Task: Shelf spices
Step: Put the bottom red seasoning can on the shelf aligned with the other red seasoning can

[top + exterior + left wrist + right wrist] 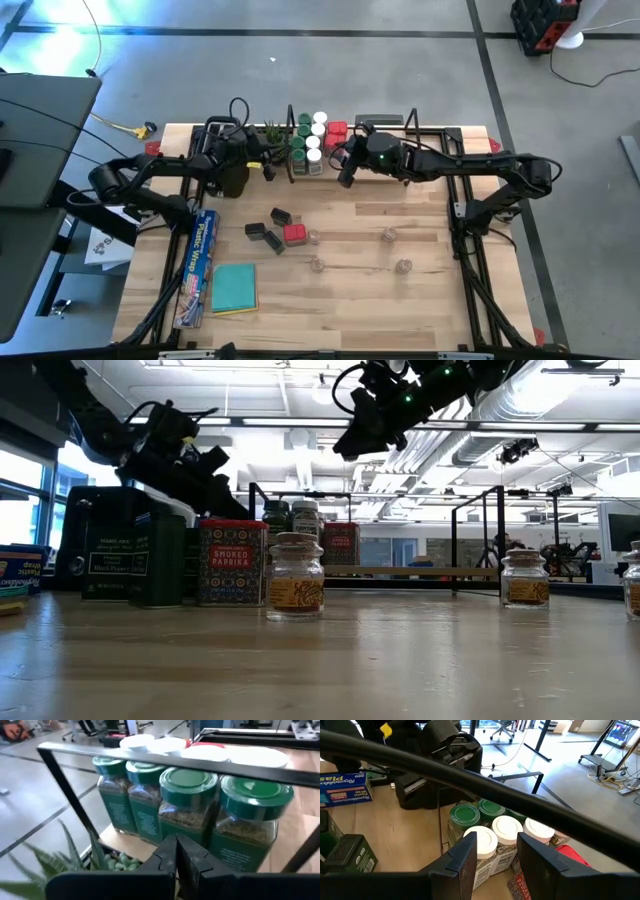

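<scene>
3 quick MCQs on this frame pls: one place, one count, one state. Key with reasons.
1. The teal pad lies:
A. on the shelf
B. beside the plastic wrap box
C. atop the toaster

2. Tiny clear jars standing loose on the table:
A. one
B. four
C. nine

3. The right pincer is:
A. open, empty
B. shut on a red tin
C. shut, empty

Key: B, the high view shows pad and box side by side; B, four tiny clear jars dot the bare wood; A, its wrist view shows a clear gap above a white-lidded jar.

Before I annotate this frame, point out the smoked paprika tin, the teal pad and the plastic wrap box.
smoked paprika tin (232, 563): low view, front label.
teal pad (235, 287): high view, middle of top face.
plastic wrap box (198, 262): high view, middle of blue top.
</scene>
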Motion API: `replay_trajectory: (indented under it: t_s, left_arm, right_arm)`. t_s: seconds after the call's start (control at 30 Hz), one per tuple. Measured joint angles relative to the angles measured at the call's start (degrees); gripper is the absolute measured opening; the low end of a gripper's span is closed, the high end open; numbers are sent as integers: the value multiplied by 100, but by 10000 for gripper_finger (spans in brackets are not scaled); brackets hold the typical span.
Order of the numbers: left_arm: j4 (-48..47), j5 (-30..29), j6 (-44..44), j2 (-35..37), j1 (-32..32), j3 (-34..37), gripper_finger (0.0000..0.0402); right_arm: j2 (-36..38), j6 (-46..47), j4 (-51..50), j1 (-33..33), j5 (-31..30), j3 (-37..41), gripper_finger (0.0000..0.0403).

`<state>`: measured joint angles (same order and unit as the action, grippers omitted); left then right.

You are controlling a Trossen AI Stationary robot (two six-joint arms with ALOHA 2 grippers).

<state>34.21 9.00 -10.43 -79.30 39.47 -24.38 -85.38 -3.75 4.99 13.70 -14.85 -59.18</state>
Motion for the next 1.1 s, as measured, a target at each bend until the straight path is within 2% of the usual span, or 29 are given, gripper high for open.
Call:
replay_trajectory:
  t_s: [0.17, 0.43, 0.6, 0.7, 0.9, 1.1]
  left_arm:
    - [-11, 249, -98, -150, 73, -129, 0]
    - [-126, 281, -562, -165, 311, -125, 0]
    - [-166, 894, -1036, -165, 432, -116, 0]
    - [-169, 911, -1342, -167, 432, -116, 0]
    - [-89, 1006, -1391, -164, 397, -116, 0]
    - [-45, 996, -1523, 335, 391, -65, 0]
  right_arm:
    - [0, 54, -4, 0, 0, 0, 133]
    - [0, 140, -2, -39, 0, 0, 133]
    - [0, 136, 0, -66, 3, 0, 133]
    - [0, 138, 10, -64, 2, 0, 133]
    - [0, 136, 149, -64, 2, 0, 133]
    - [0, 127, 171, -64, 2, 0, 133]
